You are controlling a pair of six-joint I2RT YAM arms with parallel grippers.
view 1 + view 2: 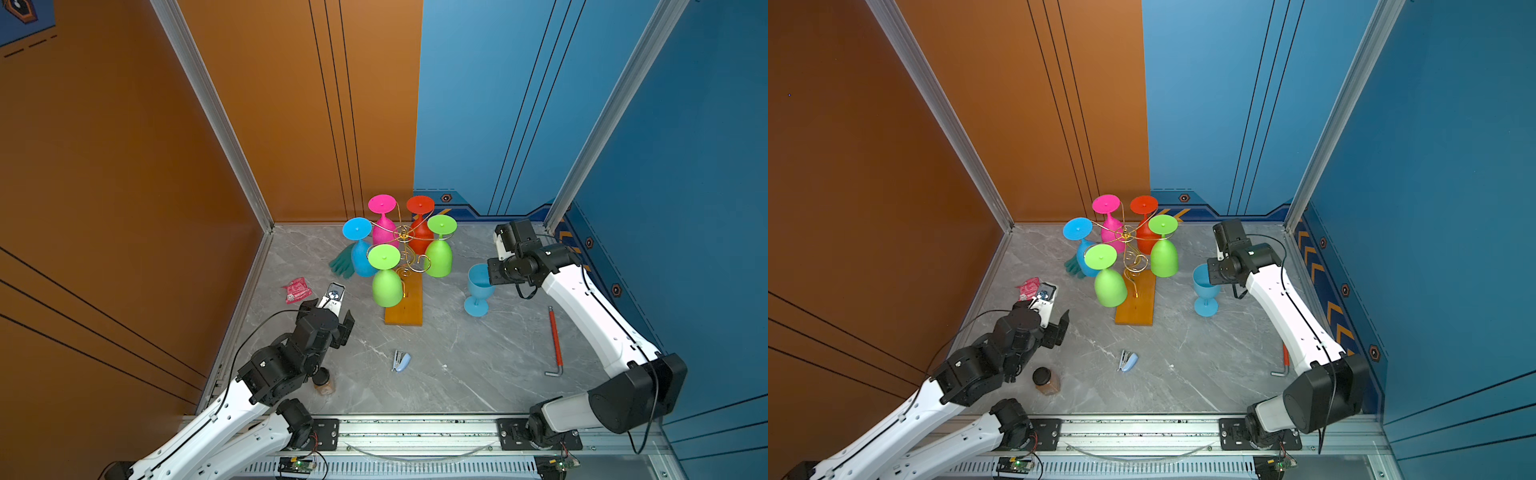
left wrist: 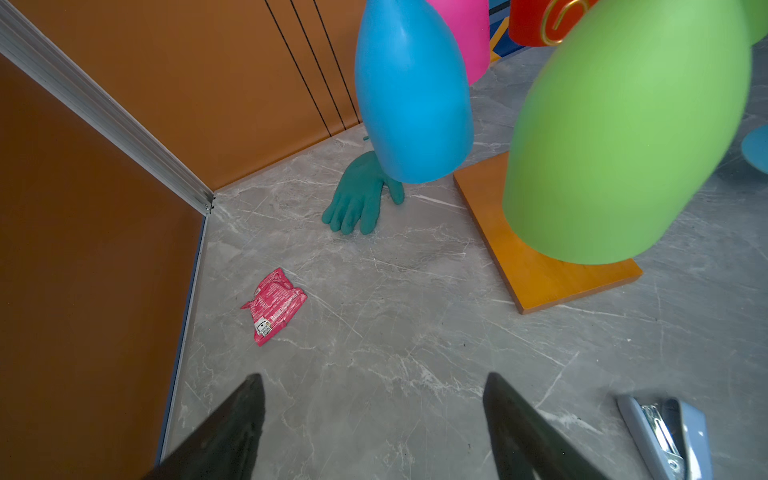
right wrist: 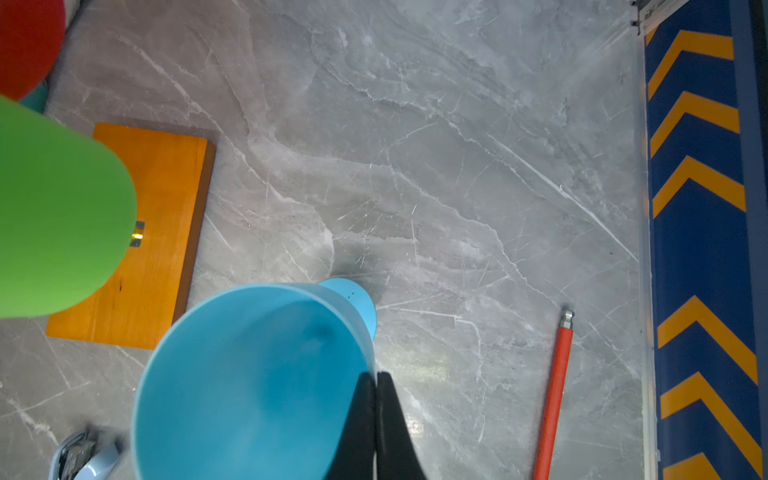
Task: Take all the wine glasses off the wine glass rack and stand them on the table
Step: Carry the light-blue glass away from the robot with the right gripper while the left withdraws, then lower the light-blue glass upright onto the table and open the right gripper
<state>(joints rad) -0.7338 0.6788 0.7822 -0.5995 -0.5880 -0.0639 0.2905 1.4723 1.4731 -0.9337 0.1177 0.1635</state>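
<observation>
The grey marble-patterned worktop carries an orange-brown wooden rack base, a teal rubber glove, a crumpled pink packet, a pale blue stapler, a red-handled hex key, a black-lidded brown jar and an upright light blue plastic wine glass.

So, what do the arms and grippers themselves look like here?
The left arm and right arm share white shell links, bulky black joint housings and thin black cables looping alongside. The left gripper and right gripper have black tapering fingers.

Rack gold metal wire, base glossy wood; tabletop smooth marble-look.
</observation>
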